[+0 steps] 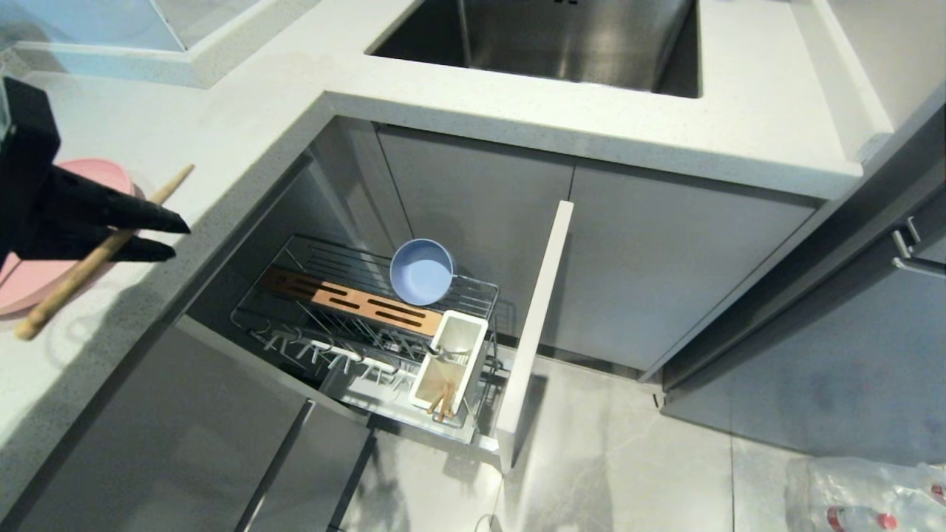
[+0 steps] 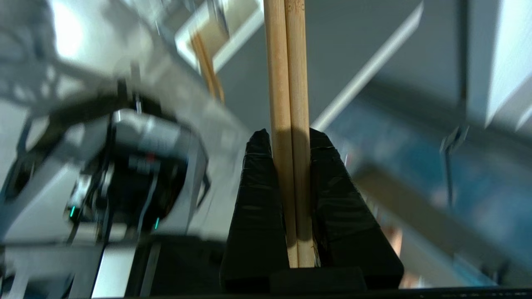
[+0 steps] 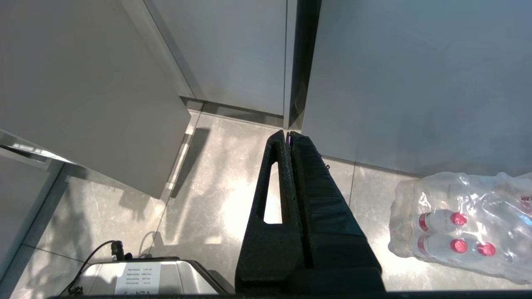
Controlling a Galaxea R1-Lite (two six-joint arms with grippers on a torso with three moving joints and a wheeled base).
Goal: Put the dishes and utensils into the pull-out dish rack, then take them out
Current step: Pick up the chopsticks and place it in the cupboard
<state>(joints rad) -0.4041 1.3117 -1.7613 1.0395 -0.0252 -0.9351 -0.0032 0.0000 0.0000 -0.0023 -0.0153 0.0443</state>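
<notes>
Left gripper (image 1: 166,236) has its jaws clamped on the chopsticks (image 1: 89,264) over the bench, w/ the pull-out dish rack (image 1: 369,325) well below and off to the side (prob so they travel w/o slipping), right gripper (image 3: 289,135) parked w/ jaws closed, empty.

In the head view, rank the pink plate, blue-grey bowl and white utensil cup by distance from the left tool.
1. pink plate, on the counter directly behind the left tool
2. blue-grey bowl, at the rack's back
3. white utensil cup, at the rack's front

bowl (image 1: 421,271) sits in the pull-out dish rack (image 1: 355,318), behind its utensil cup (image 1: 451,362), below the counter (image 1: 222,133).
</notes>
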